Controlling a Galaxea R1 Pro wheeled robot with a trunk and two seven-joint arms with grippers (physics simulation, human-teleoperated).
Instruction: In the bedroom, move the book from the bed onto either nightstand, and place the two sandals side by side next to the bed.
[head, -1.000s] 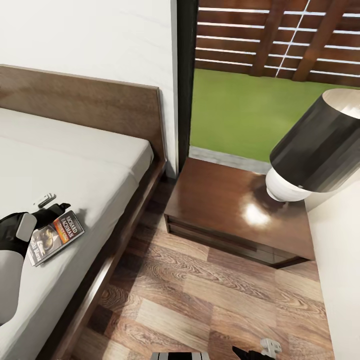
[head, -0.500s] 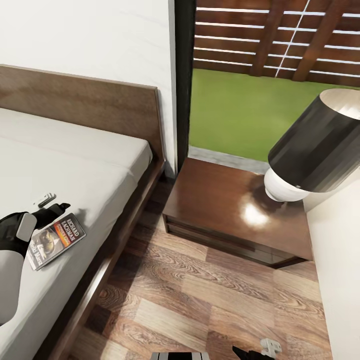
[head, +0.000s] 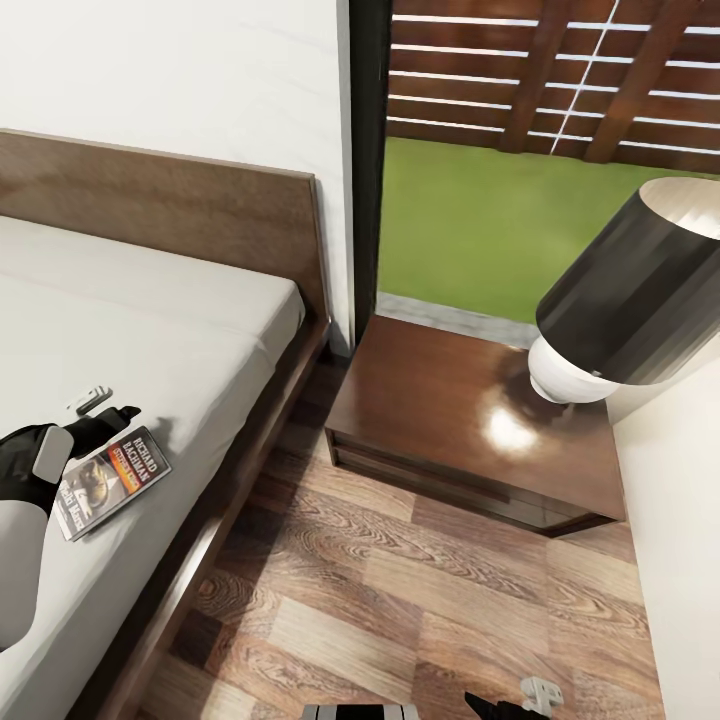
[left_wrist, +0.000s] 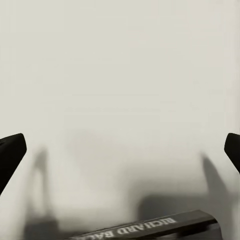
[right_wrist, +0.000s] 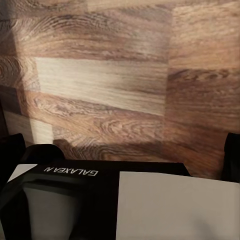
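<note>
Off-white bed (head: 150, 330) under book (head: 108, 482)

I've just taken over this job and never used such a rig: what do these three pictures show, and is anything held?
The robot has two arms. The head camera looks down on a bed, a nightstand with a lamp, and wood floor. The left tool hangs open over the book, which lies flat on the mattress. The left wrist camera looks along that tool's fingers and shows the book's edge. The right wrist camera faces the floor and the robot's base. Nothing is held.
</note>
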